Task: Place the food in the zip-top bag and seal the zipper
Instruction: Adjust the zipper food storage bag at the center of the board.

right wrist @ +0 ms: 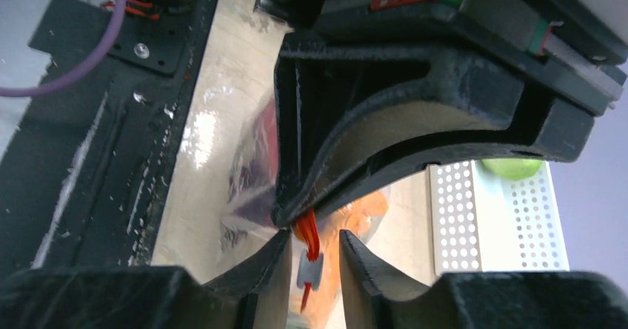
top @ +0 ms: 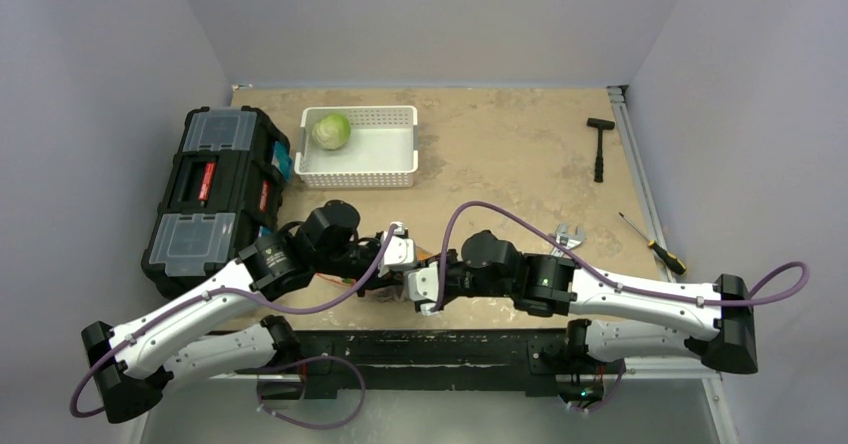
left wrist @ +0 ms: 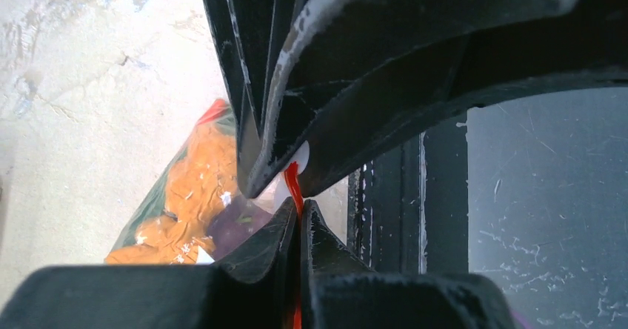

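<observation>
Your left arm (top: pixel 200 304) runs from its base on a diagonal toward the table's middle. The elbow is low and the wrist is turned in, so the left gripper (left wrist: pixel 298 221) meets the other one nose to nose on the near side of the white basket (top: pixel 360 178). Its jaws are pinched tight on the zipper (left wrist: pixel 293 182), and the orange-red strip rises straight out of the slit between the fingertips. Your right arm (top: pixel 640 299) lies nearly level, stretched leftward from its base, with its cable arching above the forearm. The right gripper (right wrist: pixel 314 241) straddles the same strip at a narrow spread, with a gap showing on each side, so it is not clamped. A small grey tab (right wrist: pixel 309 273) sits on the strip between those fingers. It may be a slider, but the view is too close to be sure. The zip-top bag (right wrist: pixel 250 181) lies under both grippers, nearer the arm bases than the basket, with its mouth edge held up in the left pinch. The food (left wrist: pixel 194 188) shows through the film as orange pieces and something dark purple. One green cabbage (top: pixel 330 131) sits inside the basket at its far left corner. A black toolbox (top: pixel 215 194) stands just left of the basket, and a hammer (top: pixel 600 146) lies well to its right.
</observation>
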